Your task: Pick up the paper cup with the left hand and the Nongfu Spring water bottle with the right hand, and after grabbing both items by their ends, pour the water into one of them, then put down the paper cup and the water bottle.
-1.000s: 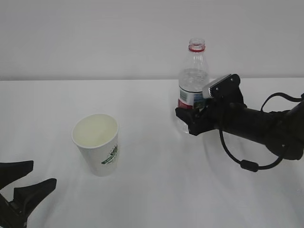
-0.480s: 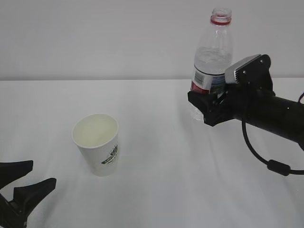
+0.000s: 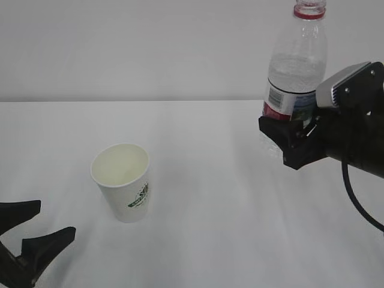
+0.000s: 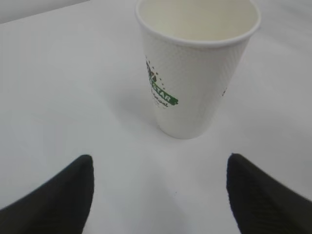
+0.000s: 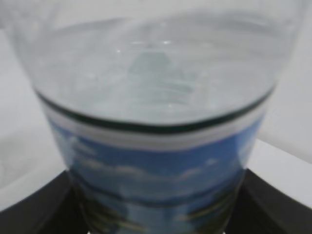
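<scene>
The white paper cup point(image 3: 123, 180) stands upright and empty on the table, its green logo facing the front; in the left wrist view the cup point(image 4: 195, 73) sits just ahead of the fingers. My left gripper point(image 3: 54, 221) is low at the front left, open wide, a short way from the cup and touching nothing point(image 4: 160, 165). My right gripper point(image 3: 277, 143) is shut on the lower part of the Nongfu Spring water bottle point(image 3: 297, 66), held upright above the table at the right. The bottle point(image 5: 156, 146) fills the right wrist view, with clear water point(image 5: 156, 78) above the label.
The white table point(image 3: 198, 240) runs back to a plain white wall point(image 3: 150, 48). A black cable point(image 3: 360, 201) hangs under the right arm. The bottle's neck has a red ring point(image 3: 310, 12) and no cap.
The right gripper has lifted the bottle off the table, up and to the right. The left gripper's fingers have spread wider. The cup has not moved.
</scene>
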Controlling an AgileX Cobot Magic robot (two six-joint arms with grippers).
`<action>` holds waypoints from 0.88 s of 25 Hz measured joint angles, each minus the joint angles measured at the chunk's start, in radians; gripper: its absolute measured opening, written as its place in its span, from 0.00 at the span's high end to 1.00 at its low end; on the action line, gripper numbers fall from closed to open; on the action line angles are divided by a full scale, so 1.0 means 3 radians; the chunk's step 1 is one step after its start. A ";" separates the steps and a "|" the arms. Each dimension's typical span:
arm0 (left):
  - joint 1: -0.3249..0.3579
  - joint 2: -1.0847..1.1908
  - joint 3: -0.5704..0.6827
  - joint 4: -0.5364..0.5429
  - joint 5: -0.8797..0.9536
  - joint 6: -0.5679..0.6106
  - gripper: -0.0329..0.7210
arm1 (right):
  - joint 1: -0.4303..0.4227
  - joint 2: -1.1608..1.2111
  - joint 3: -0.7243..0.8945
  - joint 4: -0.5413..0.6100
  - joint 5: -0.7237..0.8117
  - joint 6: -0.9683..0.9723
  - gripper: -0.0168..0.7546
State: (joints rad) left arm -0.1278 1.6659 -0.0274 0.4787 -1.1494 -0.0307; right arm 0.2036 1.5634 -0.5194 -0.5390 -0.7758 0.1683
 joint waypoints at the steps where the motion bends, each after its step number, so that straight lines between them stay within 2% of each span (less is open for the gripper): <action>1: 0.0000 0.0033 -0.0021 0.0017 0.0000 -0.0025 0.06 | 0.0000 -0.0044 0.0026 0.0000 0.0023 0.0000 0.30; 11: 0.0000 0.0548 -0.0423 0.0420 -0.0008 -0.0148 0.04 | 0.0000 -0.0176 0.0111 0.0000 0.0112 -0.0009 0.30; 22: 0.0000 0.0777 -0.0774 0.0658 -0.0008 -0.0153 0.04 | 0.0000 -0.0176 0.0111 0.0000 0.0118 -0.0011 0.30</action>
State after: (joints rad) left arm -0.1278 1.8990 -0.2597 0.6762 -1.1519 -0.0766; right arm 0.2036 1.5107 -0.4861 -0.5390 -0.7405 0.1650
